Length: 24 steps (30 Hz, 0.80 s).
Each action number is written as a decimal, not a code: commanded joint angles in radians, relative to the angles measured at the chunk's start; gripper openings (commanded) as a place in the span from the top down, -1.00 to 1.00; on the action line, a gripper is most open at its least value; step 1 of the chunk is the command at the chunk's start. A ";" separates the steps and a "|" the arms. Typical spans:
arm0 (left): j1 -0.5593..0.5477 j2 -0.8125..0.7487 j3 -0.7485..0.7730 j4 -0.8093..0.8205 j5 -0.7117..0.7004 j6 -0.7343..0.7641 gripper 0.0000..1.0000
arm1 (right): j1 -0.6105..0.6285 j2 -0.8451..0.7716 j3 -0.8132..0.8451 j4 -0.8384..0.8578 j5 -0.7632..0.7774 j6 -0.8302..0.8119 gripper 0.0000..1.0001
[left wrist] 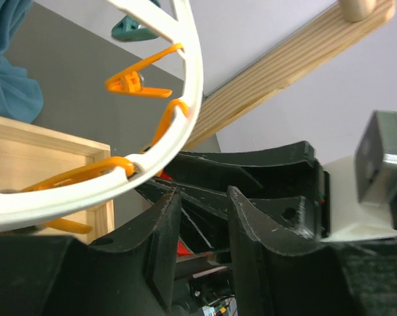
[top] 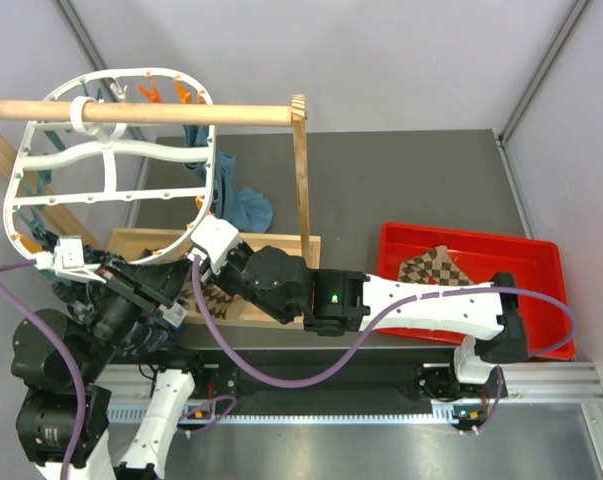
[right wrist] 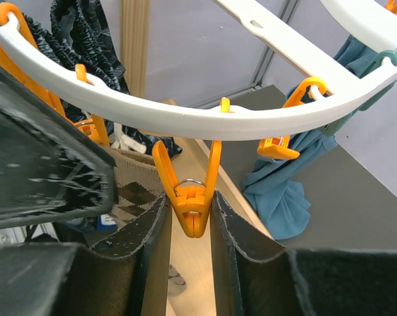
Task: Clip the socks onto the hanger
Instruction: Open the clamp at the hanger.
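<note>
1. Grey table (top: 411, 180) w/ grey walls behind. The white hanger (top: 109, 150) hung from a wooden rod (top: 181, 113) at far left, over a wooden box (top: 141, 245).
2. Right gripper (right wrist: 191, 201) was clenched on an orange peg (right wrist: 188, 181) dangling under the hanger rim, 1 finger pressed to each side of its lower half.
3. Left gripper (left wrist: 203, 192) sat just below the rim w/ fingers parted. No fabric showed btwn them.
4. 1 sock (right wrist: 135, 191) showed just left of the squeezed peg, behind the finger. A 2nd sock (top: 433, 268) lay in the red tray (top: 511, 250), well apart at right.
5. Risks, as I judge them:
   - The grip looked low on the peg, near its spring, so the squeeze might not open it, or the fingers could slide off the smooth plastic.
   - The hanger hung free, so a push could swing it & pull the peg out of line w/ the sock.
   - Both arms were crowded into 1 spot, so a bump btwn them looked possible.
6. Hard to make out:
   - Whether the peg's mouth gaped at all, since its tip sat deep btwn the fingers.
   - Whether anything gripped the near sock.
   - How that sock lay in the box, since the right arm covered that area from above.
   - A big dark blur at left of the right wrist view, which I couldn't identify.
</note>
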 commanded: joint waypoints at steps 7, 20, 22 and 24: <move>0.000 -0.024 -0.090 0.083 -0.040 -0.004 0.22 | 0.022 -0.059 0.016 0.005 -0.034 0.017 0.98; 0.000 -0.021 -0.107 0.122 -0.080 0.039 0.04 | 0.022 -0.085 -0.010 0.022 -0.106 0.022 0.97; 0.000 -0.024 -0.107 0.148 -0.080 0.040 0.01 | 0.021 -0.080 -0.006 0.018 -0.110 0.019 0.97; 0.000 -0.027 -0.109 0.160 -0.091 0.042 -0.01 | 0.022 -0.079 -0.009 0.018 -0.112 0.020 0.97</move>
